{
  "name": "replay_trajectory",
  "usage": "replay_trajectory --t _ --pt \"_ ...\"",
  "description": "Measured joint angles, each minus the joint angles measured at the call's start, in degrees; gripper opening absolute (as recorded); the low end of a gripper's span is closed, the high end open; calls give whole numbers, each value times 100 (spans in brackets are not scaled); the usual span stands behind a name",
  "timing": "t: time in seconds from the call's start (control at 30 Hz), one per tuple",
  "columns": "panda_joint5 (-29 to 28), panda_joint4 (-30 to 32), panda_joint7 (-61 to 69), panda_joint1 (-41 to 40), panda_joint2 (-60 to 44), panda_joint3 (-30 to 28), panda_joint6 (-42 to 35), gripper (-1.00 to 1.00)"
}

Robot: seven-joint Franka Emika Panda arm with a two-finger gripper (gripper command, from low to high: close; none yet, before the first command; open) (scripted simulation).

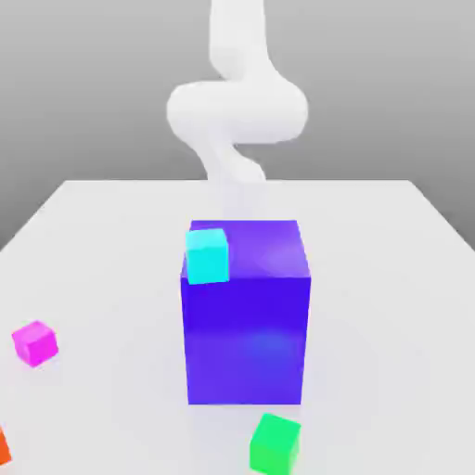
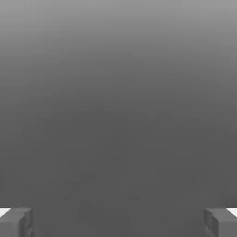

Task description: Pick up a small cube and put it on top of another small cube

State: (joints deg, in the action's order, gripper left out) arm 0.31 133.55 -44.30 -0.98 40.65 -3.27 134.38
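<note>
While the white arm (image 1: pixel 237 107) rises in a curled pose behind the scene, the small cube (image 1: pixel 35 342), bright magenta-pink, rests on the pale tabletop (image 1: pixel 111 250) toward the exterior view's left, well apart from every other object. At the centre stands a big blue-violet block (image 1: pixel 247 320), far larger than the rest. A cyan cube (image 1: pixel 207 255) sits on the block's top face, at the corner nearest the camera on the exterior view's left. A green cube (image 1: pixel 275 443) lies on the tabletop just in front of the block, slightly toward the exterior view's right. An orange-red object (image 1: pixel 3 447) is cut off by the frame edge at the lower corner on the exterior view's left; its shape cannot be told. In the hand view, the two grey fingers (image 2: pixel 16 222) stand spread wide at opposite edges of the picture, with nothing between them, against a plain grey background.
</note>
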Motion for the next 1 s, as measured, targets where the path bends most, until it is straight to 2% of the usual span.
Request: replay_trajectory --t 0.37,0.67,0.8,0.9,1.0 --pt "371 787 852 -497 -2282 -1515 1157 0" --pt "1109 1411 1858 -1322 -4199 -2402 2059 0" --pt "1448 1647 2298 -1793 -5041 -2466 2470 0" --pt "2041 1561 2774 -2193 -5624 -2036 2841 0" --pt "2604 1418 3212 -2750 -6174 -1369 3240 0"
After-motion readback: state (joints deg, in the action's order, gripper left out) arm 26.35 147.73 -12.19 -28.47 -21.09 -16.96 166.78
